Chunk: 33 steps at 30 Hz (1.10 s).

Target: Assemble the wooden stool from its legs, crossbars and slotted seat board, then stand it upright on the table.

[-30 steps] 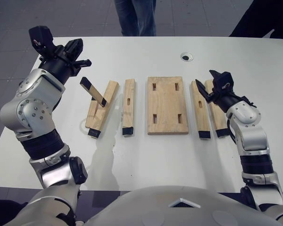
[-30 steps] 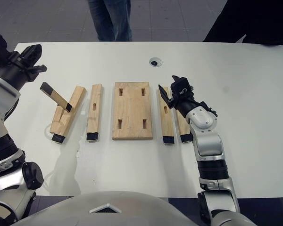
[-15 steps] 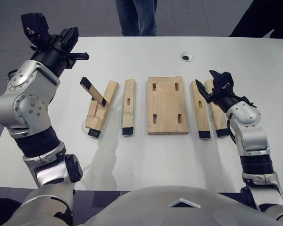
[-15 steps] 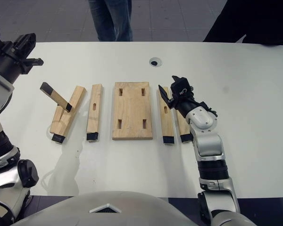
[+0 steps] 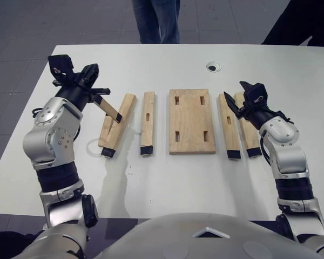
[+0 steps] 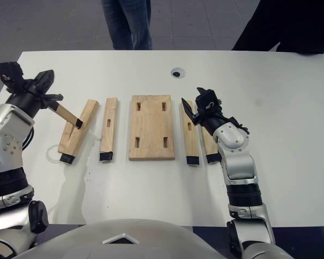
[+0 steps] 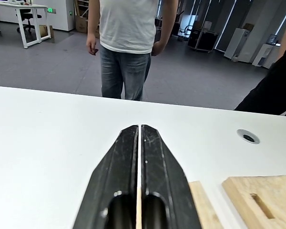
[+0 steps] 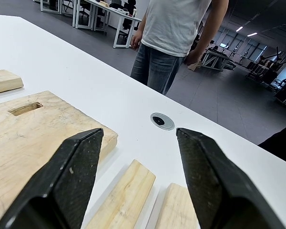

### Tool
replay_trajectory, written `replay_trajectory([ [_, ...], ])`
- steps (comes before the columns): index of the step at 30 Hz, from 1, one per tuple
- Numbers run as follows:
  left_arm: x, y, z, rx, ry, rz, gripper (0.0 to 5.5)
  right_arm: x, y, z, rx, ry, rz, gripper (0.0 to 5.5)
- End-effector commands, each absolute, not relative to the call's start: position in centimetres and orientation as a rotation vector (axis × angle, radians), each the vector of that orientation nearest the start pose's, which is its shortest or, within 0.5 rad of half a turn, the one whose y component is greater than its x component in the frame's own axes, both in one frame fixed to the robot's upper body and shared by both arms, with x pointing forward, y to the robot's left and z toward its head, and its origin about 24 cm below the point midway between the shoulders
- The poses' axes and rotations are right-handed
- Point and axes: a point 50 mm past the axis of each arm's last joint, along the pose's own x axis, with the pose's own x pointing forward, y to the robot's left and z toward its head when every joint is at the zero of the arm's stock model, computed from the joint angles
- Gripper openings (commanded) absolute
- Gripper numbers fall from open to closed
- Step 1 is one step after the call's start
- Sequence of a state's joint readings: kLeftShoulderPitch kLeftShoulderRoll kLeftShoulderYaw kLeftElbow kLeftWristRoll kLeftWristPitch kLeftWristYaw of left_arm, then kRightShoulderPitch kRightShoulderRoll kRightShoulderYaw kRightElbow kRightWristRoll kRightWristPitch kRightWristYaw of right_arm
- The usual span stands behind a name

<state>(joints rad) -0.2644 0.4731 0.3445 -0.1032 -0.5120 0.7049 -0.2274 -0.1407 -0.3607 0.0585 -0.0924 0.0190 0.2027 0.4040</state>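
Stool parts of pale, unfinished wood are lying in a row on a smooth white table [image 5: 167, 178]. The flat rectangular seat board [image 5: 191, 121], cut with four small rectangular slots, is sitting at the centre. Four plank-shaped legs are flanking it, two to each side, each tipped in black at its near end: the leftmost leg [image 5: 110, 137], the second leg [image 5: 147, 127], the third leg [image 5: 230, 132] and the rightmost leg [image 5: 251, 140]. Oblong slots are showing in the second and third.

One slim crossbar [image 5: 109, 108], black at its lower tip, is leaning tilted on the leftmost leg, its raised end pointing toward the left gripper [image 7: 138, 129]. That gripper's glossy black fingers are pressing together with barely a seam between them; whether they are touching the crossbar cannot be told.

The right gripper [image 8: 139, 132] is hovering over the far ends of the two right-hand legs, its wedge-shaped fingers partly open and holding nothing. A round grey grommet [image 5: 213, 66] is sitting in the tabletop beyond the board.
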Motion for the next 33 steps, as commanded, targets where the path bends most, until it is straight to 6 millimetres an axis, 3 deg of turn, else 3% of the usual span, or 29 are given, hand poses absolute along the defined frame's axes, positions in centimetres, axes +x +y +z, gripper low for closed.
replay_trajectory([
  [1,28.6,27.4,13.5,-0.133,0.221,-0.07,0.11,27.4,-17.4,8.2,-0.358,0.054,0.458,2.82],
  [9,29.2,26.5,21.5,-0.09,-0.01,-0.138,0.11,27.4,-17.2,8.0,-0.36,0.063,0.463,2.82],
  [12,28.4,26.9,22.8,-0.058,-0.037,-0.13,0.11,27.4,-17.2,7.9,-0.36,0.063,0.461,2.82],
  [18,24.6,25.7,21.8,0.036,0.003,-0.123,0.11,27.4,-17.5,8.0,-0.361,0.062,0.452,2.82],
  [21,21.4,24.8,20.3,0.102,0.009,-0.118,0.35,27.0,-18.0,7.8,-0.36,0.072,0.433,2.82],
  [27,16.4,23.8,15.4,0.091,0.133,-0.1,1.23,26.7,-18.3,7.6,-0.357,0.089,0.421,2.82],
  [33,13.2,22.1,10.2,0.029,0.303,-0.111,2.26,27.2,-18.4,7.8,-0.369,0.087,0.437,2.82],
])
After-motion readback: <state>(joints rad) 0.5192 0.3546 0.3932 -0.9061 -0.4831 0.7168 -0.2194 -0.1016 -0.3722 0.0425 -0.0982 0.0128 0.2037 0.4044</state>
